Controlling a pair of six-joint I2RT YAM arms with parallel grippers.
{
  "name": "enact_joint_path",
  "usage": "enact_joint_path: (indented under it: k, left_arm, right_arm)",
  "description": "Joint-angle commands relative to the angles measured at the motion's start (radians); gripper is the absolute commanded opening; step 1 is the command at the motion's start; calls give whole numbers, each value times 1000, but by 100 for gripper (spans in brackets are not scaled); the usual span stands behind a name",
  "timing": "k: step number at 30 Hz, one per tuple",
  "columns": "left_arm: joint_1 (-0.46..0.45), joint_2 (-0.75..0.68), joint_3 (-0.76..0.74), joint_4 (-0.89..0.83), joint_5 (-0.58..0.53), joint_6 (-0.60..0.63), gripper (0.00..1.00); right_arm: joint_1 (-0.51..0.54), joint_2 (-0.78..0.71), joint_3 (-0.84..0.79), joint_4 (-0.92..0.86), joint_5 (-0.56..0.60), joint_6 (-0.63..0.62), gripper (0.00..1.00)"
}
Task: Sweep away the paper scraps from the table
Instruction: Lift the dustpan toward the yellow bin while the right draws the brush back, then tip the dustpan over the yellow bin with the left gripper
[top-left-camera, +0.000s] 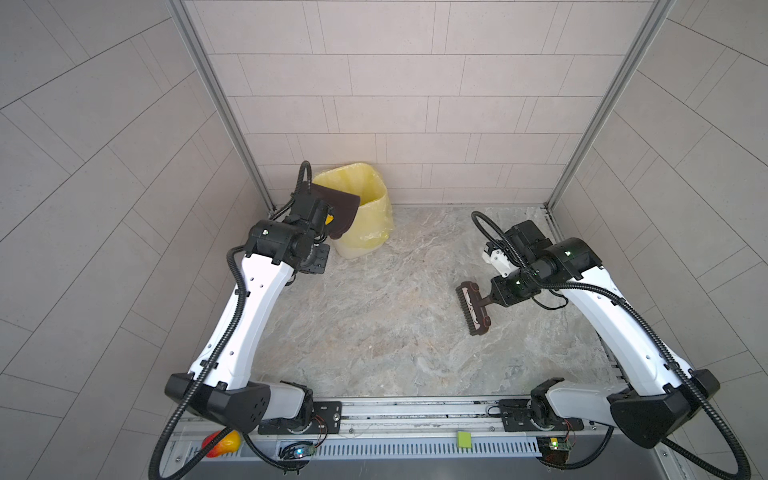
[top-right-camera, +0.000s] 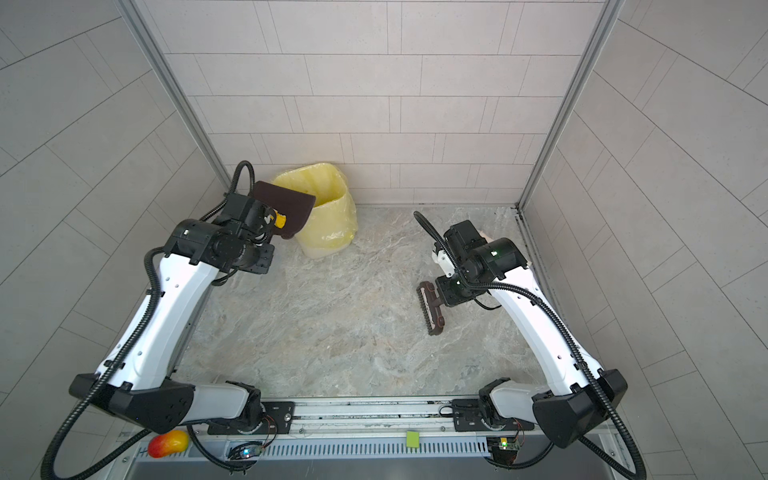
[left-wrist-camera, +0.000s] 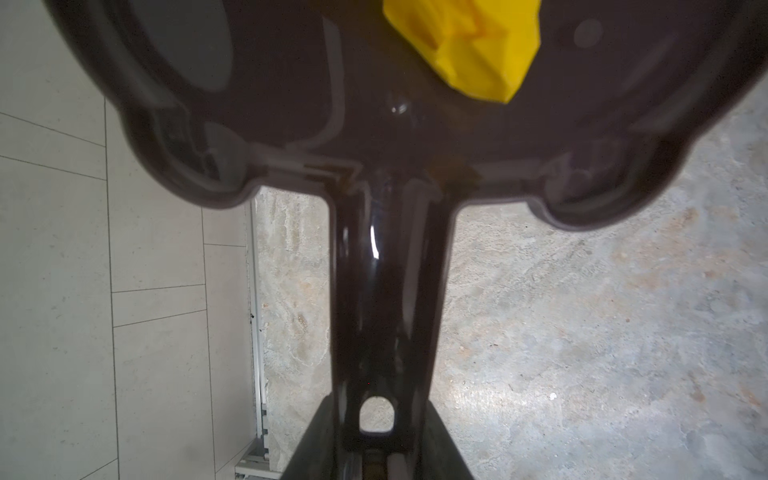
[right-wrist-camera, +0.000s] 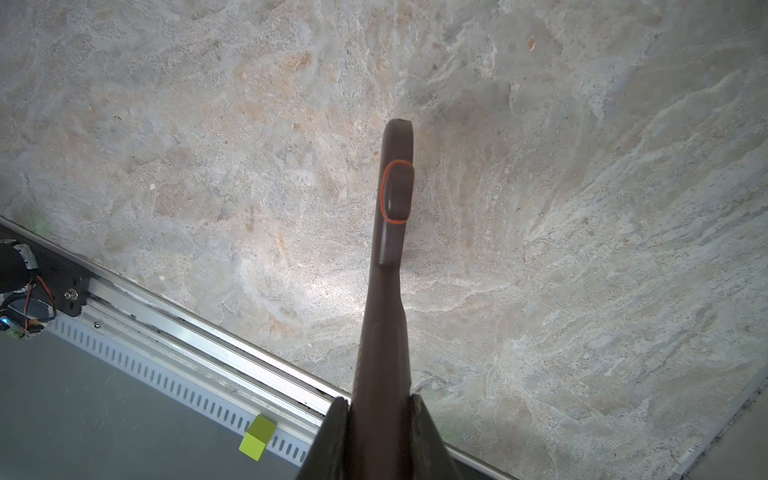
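Emptying step: left gripper pinches dustpan over bin, upper left; right gripper clamps brush. No scraps seen on table; next, likely set tools down.

Table: stone-look veined surface, low sheen. Dustpan: dark brown plastic, glossy. Brush: brown plastic, matt. Bin liner: thin yellow plastic film, crinkled. Front rail: bare metal.

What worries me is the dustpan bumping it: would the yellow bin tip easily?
Likely light: the bin wears a thin, crinkled bag, so a nudge may slide it. It looks taller than wide, so tipping seems possible.
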Motion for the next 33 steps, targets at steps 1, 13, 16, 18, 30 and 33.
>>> enact_joint_path:
  k: [1, 13, 16, 18, 30, 33]
  left_arm:
    - [35, 51, 69, -4, -14, 49, 0]
    - [94, 354, 393, -94, -198, 137, 0]
    - [93, 430, 462, -105, -246, 151, 0]
    - [91, 470, 496, -112, -285, 161, 0]
    - [23, 547, 495, -60, -623, 288, 0]
    - [-3, 555, 485, -28, -680, 333, 0]
  right_arm:
    - [-5, -49, -8, 3, -14, -8, 0]
    - [-4, -95, -73, 14, -56, 12, 0]
    - [-4, -97, -69, 5, -57, 10, 0]
    - [-5, -97, -67, -4, -56, 9, 0]
    - [-5, -44, -52, -15, -80, -5, 0]
    - [-4, -35, -43, -15, -85, -6, 0]
